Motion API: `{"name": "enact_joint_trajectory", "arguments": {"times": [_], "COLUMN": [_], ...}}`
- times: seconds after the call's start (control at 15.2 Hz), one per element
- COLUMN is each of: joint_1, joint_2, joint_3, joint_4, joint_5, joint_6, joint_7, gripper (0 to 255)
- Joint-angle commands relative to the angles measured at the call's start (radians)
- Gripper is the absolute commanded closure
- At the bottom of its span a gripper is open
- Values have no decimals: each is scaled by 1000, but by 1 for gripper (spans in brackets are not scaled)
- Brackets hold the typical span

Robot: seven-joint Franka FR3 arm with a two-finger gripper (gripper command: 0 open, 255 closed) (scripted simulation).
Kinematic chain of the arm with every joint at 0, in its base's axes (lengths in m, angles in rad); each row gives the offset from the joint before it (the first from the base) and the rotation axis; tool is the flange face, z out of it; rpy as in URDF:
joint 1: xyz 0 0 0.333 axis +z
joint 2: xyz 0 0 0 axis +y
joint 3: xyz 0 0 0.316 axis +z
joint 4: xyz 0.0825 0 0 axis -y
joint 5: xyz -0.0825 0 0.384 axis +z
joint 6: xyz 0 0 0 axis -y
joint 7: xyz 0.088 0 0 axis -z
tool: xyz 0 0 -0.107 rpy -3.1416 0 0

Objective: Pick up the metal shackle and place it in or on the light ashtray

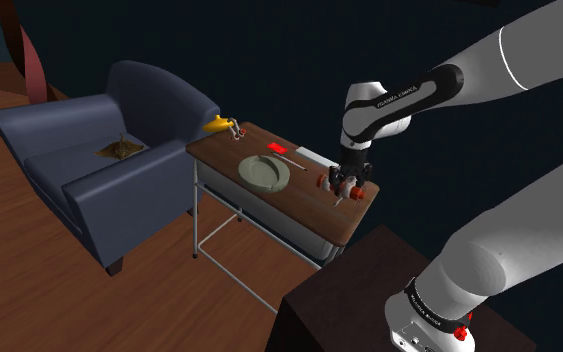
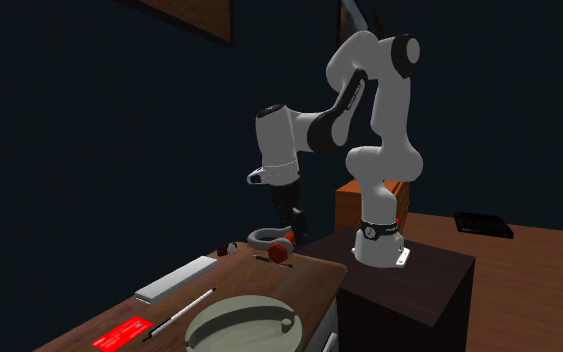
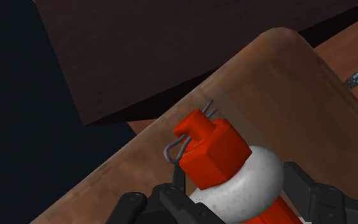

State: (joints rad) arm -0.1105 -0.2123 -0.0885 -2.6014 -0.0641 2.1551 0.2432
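Shoulder view | end effector clasps shackle | pen, red card beside ashtray

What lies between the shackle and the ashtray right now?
Bare tabletop separates shackle and ashtray in the second exterior view; a thin pen lies aside.

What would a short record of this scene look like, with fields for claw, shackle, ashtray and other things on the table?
claw: shut on the shackle, at the table end near the stand
shackle: white, red pin; lifted or not, cannot tell
ashtray: grey, round, empty, mid-table
others: red card, pen, white bar
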Motion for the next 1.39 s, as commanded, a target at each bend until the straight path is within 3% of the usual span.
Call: {"name": "enact_joint_trajectory", "arguments": {"times": [0.0, 0.59, 1.32], "joint_1": [1, 1, 96], "joint_2": [-23, -101, 227], "joint_3": [2, 6, 107], "joint_4": [8, 62, 430], "joint_5": [0, 0, 76], "joint_6": [-31, -163, -206], "joint_7": [1, 0, 151], "gripper": [255, 255, 255]}}
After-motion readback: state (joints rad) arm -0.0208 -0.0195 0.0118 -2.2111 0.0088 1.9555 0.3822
